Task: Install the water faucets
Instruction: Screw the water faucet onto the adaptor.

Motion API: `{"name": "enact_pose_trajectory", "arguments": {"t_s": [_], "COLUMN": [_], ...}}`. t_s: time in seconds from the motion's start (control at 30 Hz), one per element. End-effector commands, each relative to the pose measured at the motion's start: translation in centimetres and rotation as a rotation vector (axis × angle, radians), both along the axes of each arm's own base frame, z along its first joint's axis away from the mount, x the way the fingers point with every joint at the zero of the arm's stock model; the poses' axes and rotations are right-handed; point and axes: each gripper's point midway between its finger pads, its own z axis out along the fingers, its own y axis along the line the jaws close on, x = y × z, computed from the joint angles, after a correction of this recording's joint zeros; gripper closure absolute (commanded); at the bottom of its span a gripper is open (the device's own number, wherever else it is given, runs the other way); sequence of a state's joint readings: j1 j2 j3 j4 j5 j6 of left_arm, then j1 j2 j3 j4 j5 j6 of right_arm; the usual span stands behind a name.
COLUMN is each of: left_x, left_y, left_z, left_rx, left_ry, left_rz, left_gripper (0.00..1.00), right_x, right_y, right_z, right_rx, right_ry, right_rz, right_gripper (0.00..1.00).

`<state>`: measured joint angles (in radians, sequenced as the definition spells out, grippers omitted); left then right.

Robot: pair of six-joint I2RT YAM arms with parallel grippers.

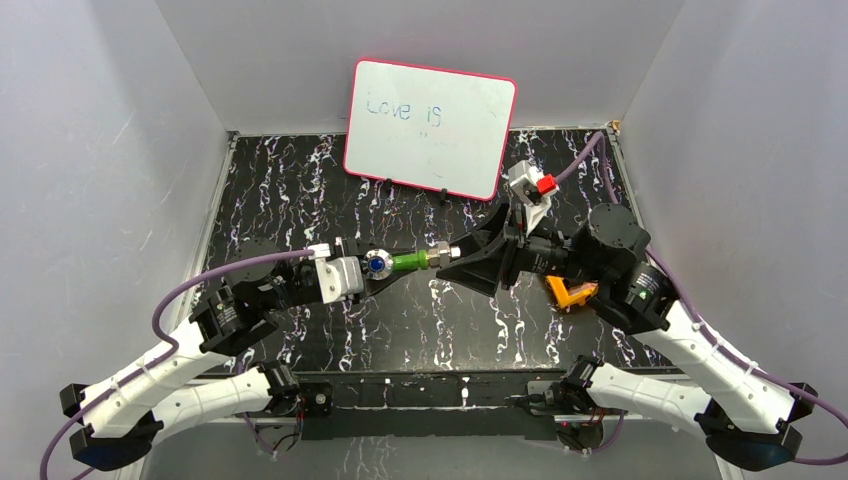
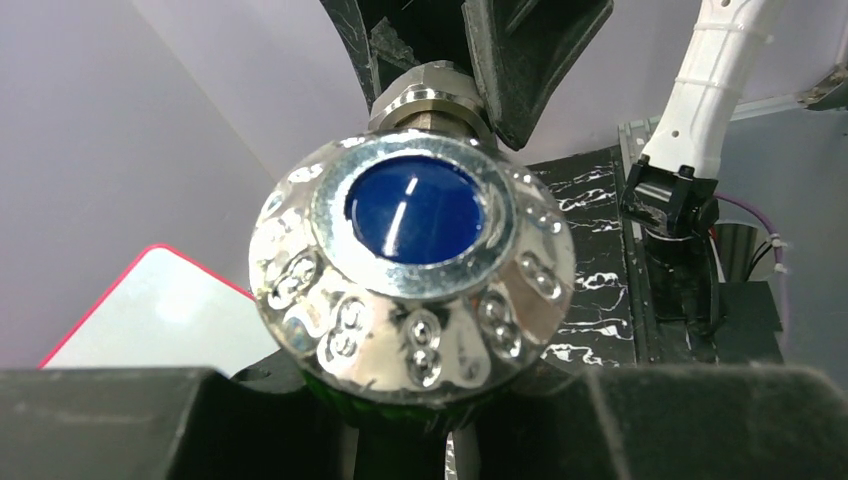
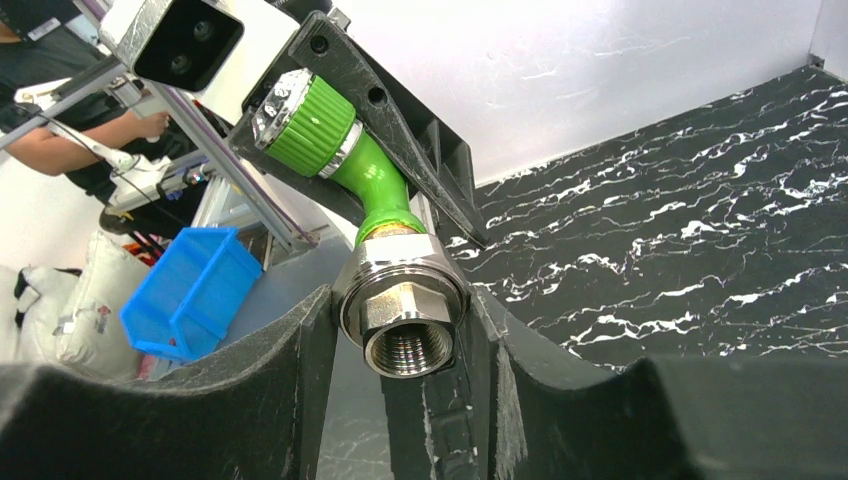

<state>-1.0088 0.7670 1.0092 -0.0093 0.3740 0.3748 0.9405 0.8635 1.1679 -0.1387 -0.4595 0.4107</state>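
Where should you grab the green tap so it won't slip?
On the silver nut at the green tap's end, coming from that end along its length. Its flat sides are easy to pinch, unlike the round, shiny knob.

Bright even light, soft shadows, mirror glare on faucet (image 2: 412,290)

Lab, walled test booth (image 1: 100,150), whiteboard (image 1: 430,128)

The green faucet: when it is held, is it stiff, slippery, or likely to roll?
Probably stiff: the faucet shows no sag in the air. Its polished knob looks slippery. The metal fitting likely makes that end heavier.
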Motion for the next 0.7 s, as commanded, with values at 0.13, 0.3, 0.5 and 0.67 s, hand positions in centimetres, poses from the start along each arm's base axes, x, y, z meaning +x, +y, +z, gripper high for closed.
{"name": "enact_pose_trajectory", "arguments": {"t_s": [0.13,0.3,0.5,0.67], "left_x": [-0.6,-0.8,-1.0,0.3], "left_y": [0.6,0.9,1.1,1.7], "left_z": [4.1,4.2,4.1,4.2], "left_rx": [-0.13,-0.149,-0.17,-0.231], "left_ry": [-0.109,-0.09,-0.041,0.121], "left_rz": [-0.008,-0.008,-0.007,0.073], "left_gripper": [1.0,1.0,1.0,1.0], "right_x": [-0.9,-1.4,-1.5,-1.7], "right_y": [-0.7,-1.6,-2.5,-3.7], "right_z": [4.0,5.3,5.6,6.5], "right_rx": [0.179,0.24,0.271,0.298], "right_ry": [-0.16,-0.243,-0.351,-0.46], "right_rz": [0.01,0.003,-0.026,-0.067], "right_gripper": [0.4,0.25,0.2,0.18]}}
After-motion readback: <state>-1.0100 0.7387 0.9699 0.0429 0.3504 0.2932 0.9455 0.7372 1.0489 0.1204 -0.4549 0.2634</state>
